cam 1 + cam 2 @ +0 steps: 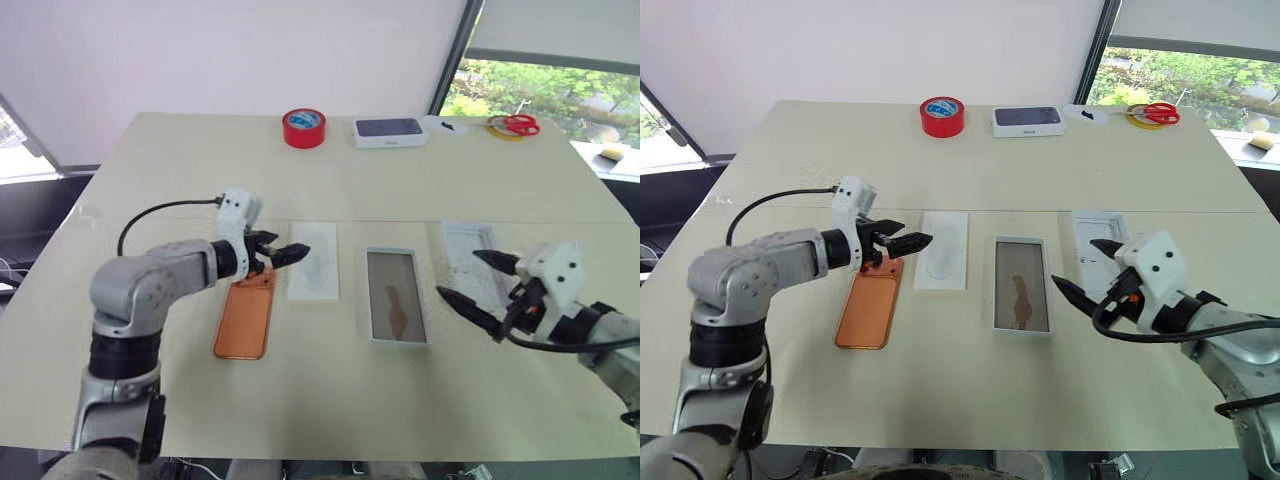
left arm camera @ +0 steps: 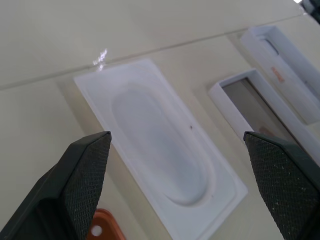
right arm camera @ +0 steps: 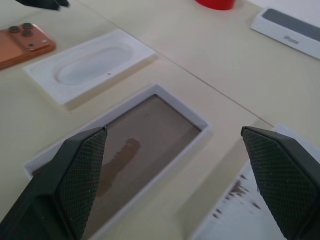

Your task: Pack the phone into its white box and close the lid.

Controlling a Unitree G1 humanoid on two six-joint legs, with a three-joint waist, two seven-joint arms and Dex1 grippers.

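We see the phone point(image 1: 245, 318) lying flat on the surface point(image 1: 400, 180), back up, its camera lenses toward the far end and partly covered by our left gripper point(image 1: 283, 252), which hovers over that end with its fingers point(image 2: 85, 175) spread wide and empty. Just to the right of the phone sits the flat insert card point(image 1: 314, 262) with its oval hollow, then the white box point(image 1: 397, 297), open with its tan inside bare, and beyond that the lid point(image 1: 467, 245), inside up. Our right gripper point(image 1: 480, 285) hangs between box and lid, fingers point(image 3: 80, 175) equally wide apart, gripping nothing.

We judge the phone stiff, fairly dense for its thickness and smooth-backed, so likely to slip; lying flush on the surface it gives little to get under. The long edges look like the best hold, pinched across the width near the middle, away from the lenses. The box and lid look like light, thin-walled card that could skid when nudged.

The phone's lens corner is hidden in the head views, and the left wrist view cuts it down to an orange corner. The lid's near end is behind our right gripper. We cannot tell what the dark mark inside the box is.
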